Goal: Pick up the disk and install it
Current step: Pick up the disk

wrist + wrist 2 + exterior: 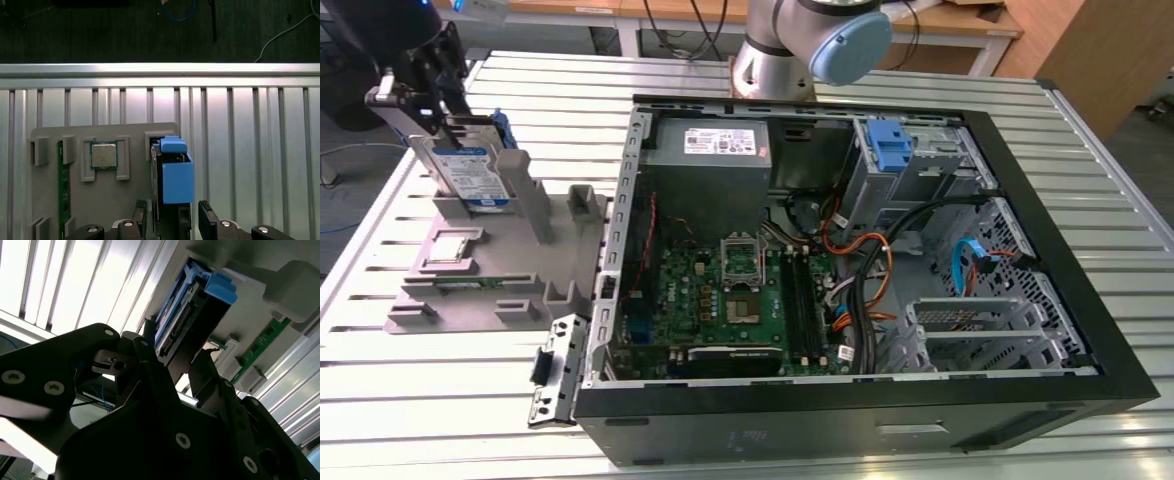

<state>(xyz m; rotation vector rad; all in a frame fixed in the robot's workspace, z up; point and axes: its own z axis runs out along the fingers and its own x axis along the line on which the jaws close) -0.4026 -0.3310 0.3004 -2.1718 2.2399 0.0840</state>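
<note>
The tool [450,108] hung at the exterior view's far left, directly above the disk [470,178]. The disk stood on edge, upright in a slot of the grey holder block [494,265], with its white-and-blue label facing out and the blue carrier framing it. The block sat on the slatted metal bench [454,420], just beside the open computer case [854,420] on the exterior view's right.

In the first wrist view the tool [172,217] had its jaws spread, with one black finger [141,212] on each side of the disk [175,175], which was seen edge-on between them. The jaws straddled the disk rather than clamped it, and the disk was seated in its slot. Whether the pads brushed its faces could not be told.

The second wrist view showed the same: the tool [175,365] was spread, and the disk [182,315] ran up between the fingers [144,347].

On the holder block, a square silver processor chip [103,155] lay in its own pocket just beside the disk. A green memory stick [63,190] stood further along.

Inside the case were the green motherboard [720,290] and the grey power supply [707,145]. A blue plastic bracket [887,148] sat up in the drive cage. The arm's base [807,40] rose behind the case.
</note>
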